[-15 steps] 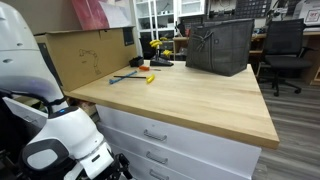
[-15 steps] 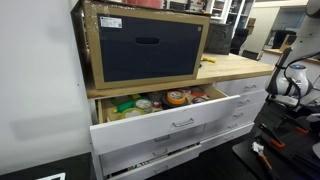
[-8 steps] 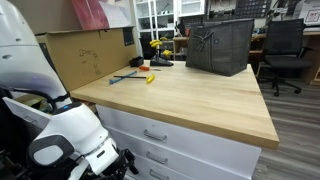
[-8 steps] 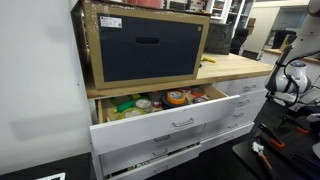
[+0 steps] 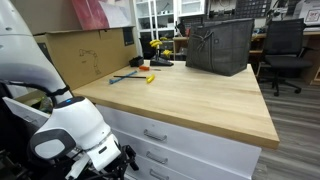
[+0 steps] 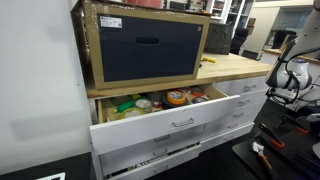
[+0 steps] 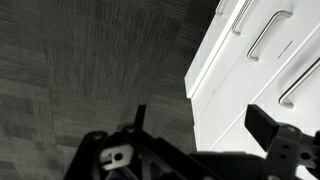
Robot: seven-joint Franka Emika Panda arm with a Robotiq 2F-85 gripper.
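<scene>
My gripper (image 7: pixel 200 125) is open and empty, its two dark fingers (image 7: pixel 262 125) spread wide. It hangs low beside the white drawer cabinet (image 7: pixel 250 70), over grey carpet (image 7: pixel 90 70). Metal drawer handles (image 7: pixel 265 35) show close by. In an exterior view the white arm (image 5: pixel 65 135) crouches at the cabinet's lower left corner, with the gripper (image 5: pixel 115 160) near the lower drawers (image 5: pixel 155 135). In an exterior view the arm (image 6: pixel 285 80) stands at the far right end of the cabinet.
A wooden countertop (image 5: pixel 190 95) carries a black basket (image 5: pixel 220 45), a cardboard box (image 5: pixel 85 50) and small tools (image 5: pixel 140 75). The top drawer (image 6: pixel 170 120) stands pulled open, full of colourful items. A cardboard box with a dark panel (image 6: pixel 145 45) sits above it. An office chair (image 5: pixel 285 50) stands behind.
The arm's white wrist has shifted a little up and to the right, toward the cabinet's lower drawers. Nothing else has moved.
</scene>
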